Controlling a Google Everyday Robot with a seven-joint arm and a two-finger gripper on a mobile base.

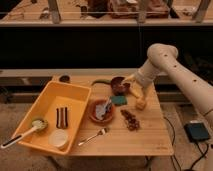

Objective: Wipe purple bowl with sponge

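The purple bowl (118, 84) is small, dark maroon and stands at the back of the wooden table (145, 140). The teal-green sponge (119, 100) lies flat on the table just in front of the bowl, touching or nearly touching it. My gripper (133, 92) hangs from the white arm (172, 70) just right of the bowl and sponge, well above the table, next to the small yellow-orange block (141, 104).
An orange-brown bowl (101, 111) with a utensil in it sits left of the sponge. A fork (93, 135) and a brown clump (131, 120) lie in front. A yellow bin (47, 97) holds a brush, a cup and a dark bar. A dark box (198, 132) lies on the floor at right.
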